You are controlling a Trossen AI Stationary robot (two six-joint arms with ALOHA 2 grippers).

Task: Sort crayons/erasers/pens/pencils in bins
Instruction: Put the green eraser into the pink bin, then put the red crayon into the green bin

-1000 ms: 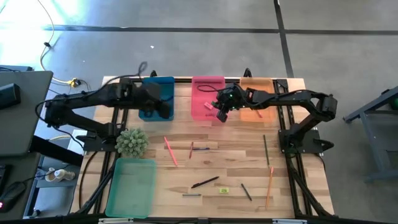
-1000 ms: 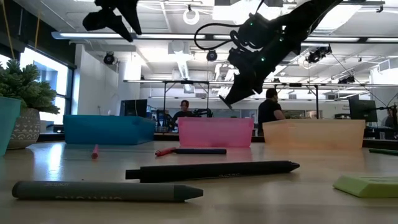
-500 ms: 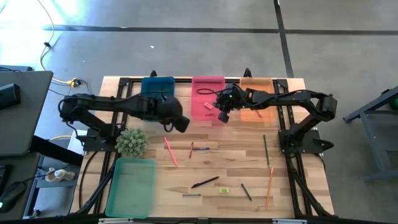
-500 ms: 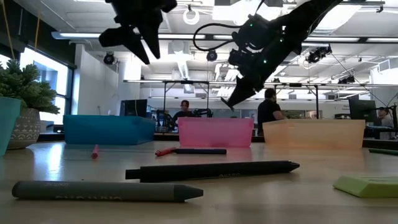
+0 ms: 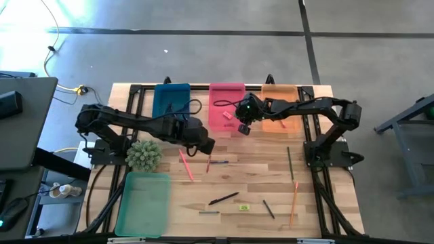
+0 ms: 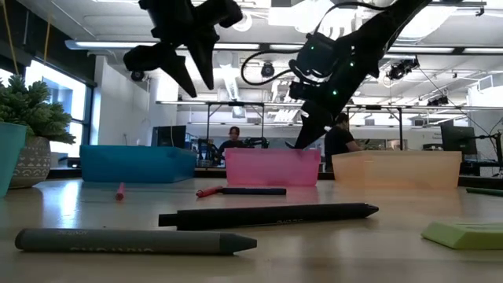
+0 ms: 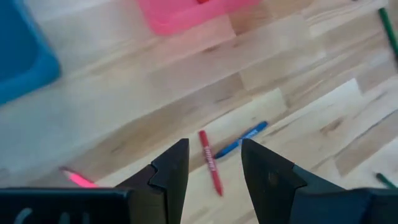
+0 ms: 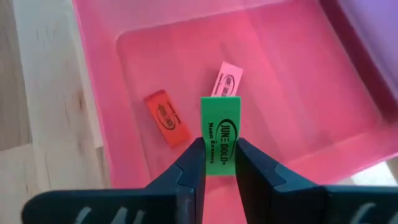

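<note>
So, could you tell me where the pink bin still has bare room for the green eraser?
The right pincer holds the green eraser over the pink bin. The red eraser and pink eraser lie toward the front; the floor between them and the far walls is bare.

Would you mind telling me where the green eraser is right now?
The green eraser is pinched in the right hand, held above the pink bin at the table's far edge; a red eraser and a pink eraser lie inside.

Wooden table [image 5: 319, 210], bins [image 5: 143, 203], scattered pens [image 5: 223, 198], perhaps crayons [image 5: 185, 165]
</note>
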